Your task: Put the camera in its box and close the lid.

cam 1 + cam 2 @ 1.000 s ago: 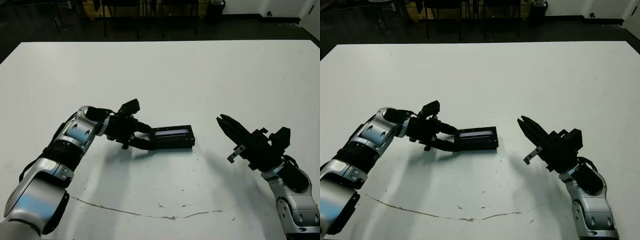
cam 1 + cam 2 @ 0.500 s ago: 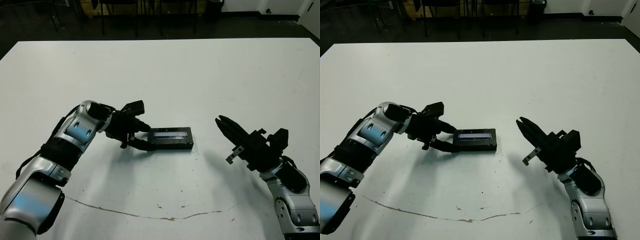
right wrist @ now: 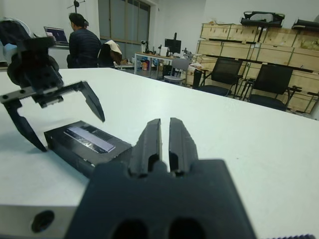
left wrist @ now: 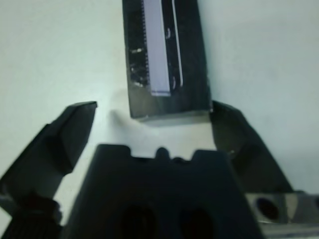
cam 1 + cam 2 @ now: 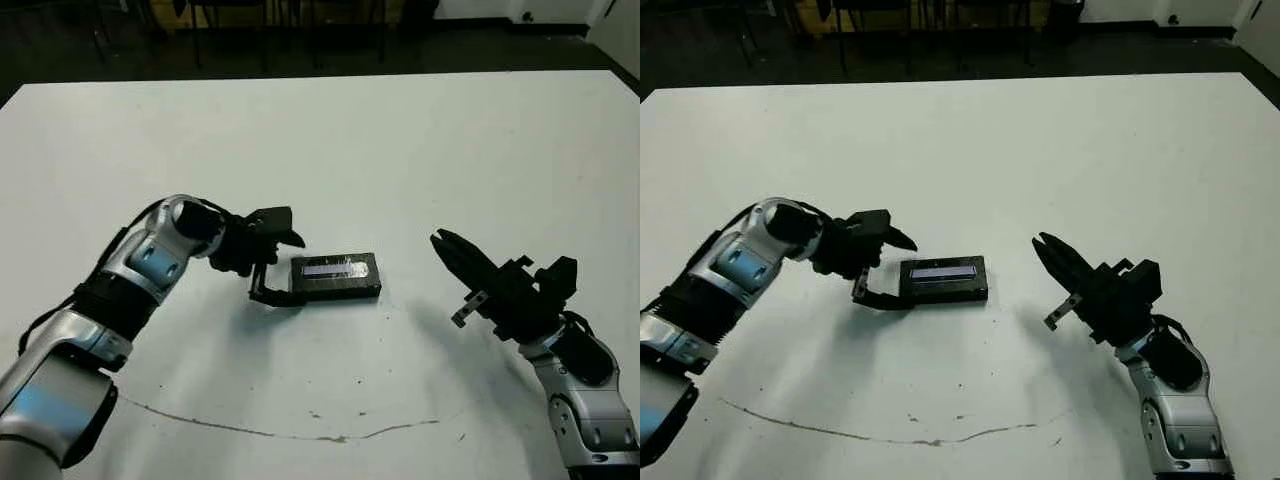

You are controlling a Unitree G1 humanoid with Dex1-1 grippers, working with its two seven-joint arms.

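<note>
The lid (image 5: 335, 270) is lying flat on top of the box (image 5: 338, 290), its pale label strip facing up, and the two are reading as one closed black block sitting on the white table (image 5: 400, 140); judging from that, the task is looking essentially finished, with only the withdrawal of the arms left. The camera is not showing anywhere, so it is presumably sitting inside the closed box, though nothing here is confirming that. The left gripper (image 5: 272, 268) is standing just beside the box's left end with its fingers spread wide and gripping nothing: one finger is pointing above the box's far corner, the other is reaching down toward the table at the near corner, and in the left wrist view one fingertip (image 4: 222, 119) is appearing to brush the box's corner, though whether it is truly touching is hard to say. The right gripper (image 5: 447, 250) is hanging well apart from the box, off its right end, with its two fingers nearly closed and nothing between them. Whether the lid is seated fully flush all round is difficult to judge, since the box's far side is facing away and the left wrist view is blurred. In the right wrist view a person (image 3: 82, 45) is sitting beyond the table, facing away.
</note>
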